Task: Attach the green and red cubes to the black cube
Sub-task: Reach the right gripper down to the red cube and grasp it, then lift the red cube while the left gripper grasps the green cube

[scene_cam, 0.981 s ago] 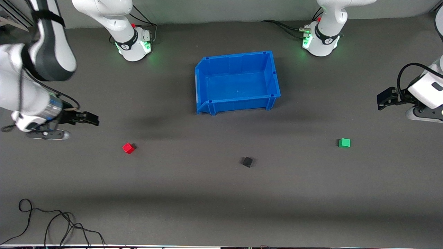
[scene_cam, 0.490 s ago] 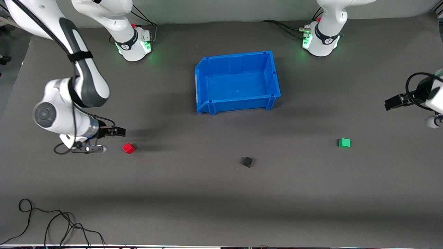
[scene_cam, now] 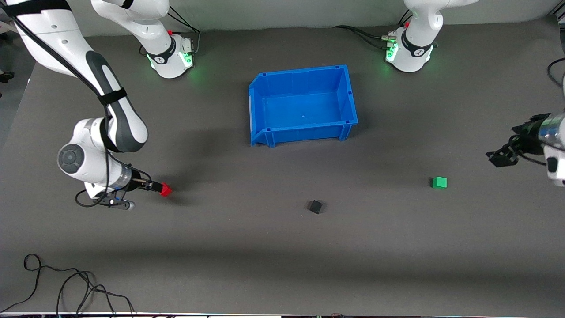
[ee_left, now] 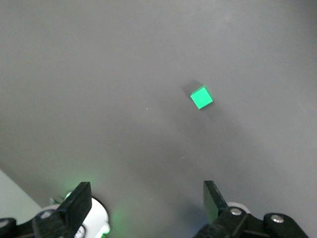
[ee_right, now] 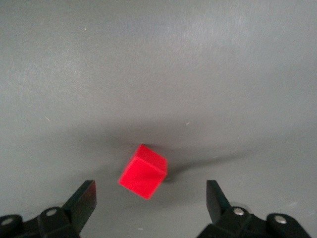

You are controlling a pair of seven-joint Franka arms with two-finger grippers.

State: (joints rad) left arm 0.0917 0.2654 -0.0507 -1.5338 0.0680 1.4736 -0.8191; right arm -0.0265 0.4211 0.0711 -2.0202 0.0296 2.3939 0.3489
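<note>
right end effector [scene_cam: 154,186] sits spread wide at the red cube [scene_cam: 166,190], lower left of frame, lined up to grab. left end effector [scene_cam: 501,155], also spread, hangs at the right edge above the green cube [scene_cam: 439,182]; black cube [scene_cam: 315,206] waits centre.

Bright red cube [scene_cam: 166,190], bright green cube [scene_cam: 439,182], matte black cube [scene_cam: 315,206] — blue bin [scene_cam: 260,101], dark grey table [scene_cam: 282,247]

No readable text, label, brand or number shows on anything here
</note>
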